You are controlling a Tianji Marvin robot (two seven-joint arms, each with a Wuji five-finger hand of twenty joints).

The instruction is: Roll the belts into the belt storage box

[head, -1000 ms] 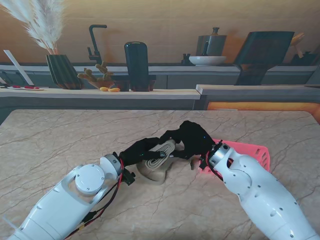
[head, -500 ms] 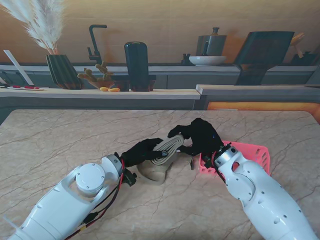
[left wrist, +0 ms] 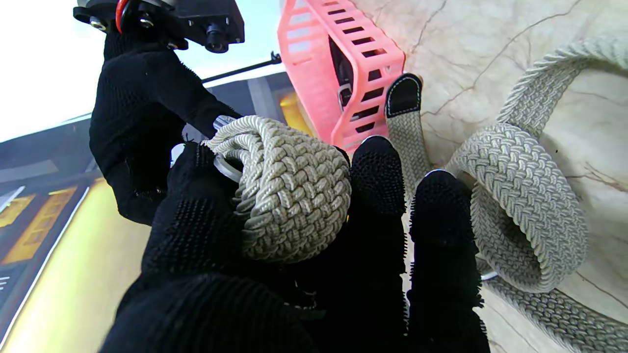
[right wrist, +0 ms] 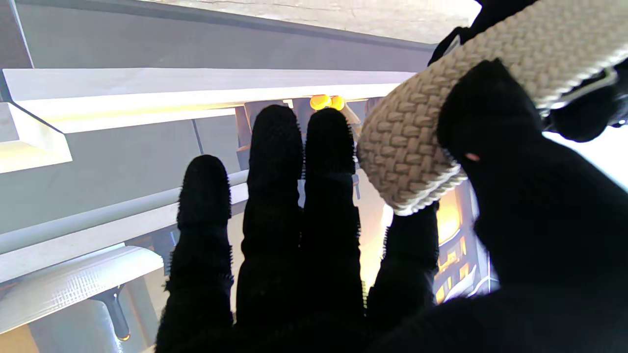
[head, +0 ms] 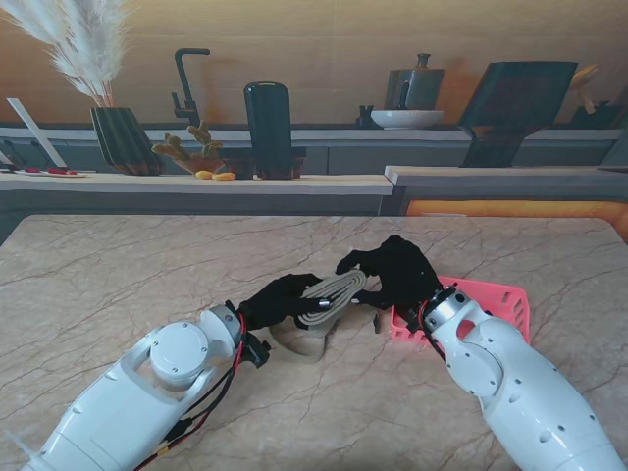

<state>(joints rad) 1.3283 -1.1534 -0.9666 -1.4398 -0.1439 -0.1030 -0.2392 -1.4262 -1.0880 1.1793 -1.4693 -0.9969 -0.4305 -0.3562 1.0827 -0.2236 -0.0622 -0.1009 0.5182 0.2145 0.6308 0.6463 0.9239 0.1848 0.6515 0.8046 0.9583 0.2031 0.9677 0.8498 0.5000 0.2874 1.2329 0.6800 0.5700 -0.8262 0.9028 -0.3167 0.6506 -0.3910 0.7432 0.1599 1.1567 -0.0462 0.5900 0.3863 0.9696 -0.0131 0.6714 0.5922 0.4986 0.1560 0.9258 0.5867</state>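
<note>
Left hand (head: pixel 280 298): black-gloved, closed on the rolled part of a beige woven belt (head: pixel 334 297); in the left wrist view the coil (left wrist: pixel 289 191) is seen pressed between thumb and fingers (left wrist: pixel 378 196), lifted off the table

Right hand (head: pixel 397 270): also gloved in black, met at the far end of the same roll; in the right wrist view the belt's edge (right wrist: pixel 407 147) is pinched between the thumb (right wrist: pixel 490 122) and the index finger, the other three fingers (right wrist: pixel 274 162) held straight and together, touching nothing

Belt held between both hands, above the marble table (head: pixel 118 275), tilted with its right end farther from me. The unrolled remainder of the belt (left wrist: pixel 520 196) is left lying in a loose loop on the table under the hands; a dark leather tip (left wrist: pixel 403 95) is seen on the table close by the box wall

Pink slotted box (head: pixel 496 299) is set on the table to the right of the roll, partly hidden by the right forearm; something dark is glimpsed inside through the slots, not identifiable

Behind the table a counter is noted with a black tap (head: pixel 186 83), a ribbed vase of pampas grass (head: pixel 123 137) and a white bowl (head: pixel 407 119)
</note>
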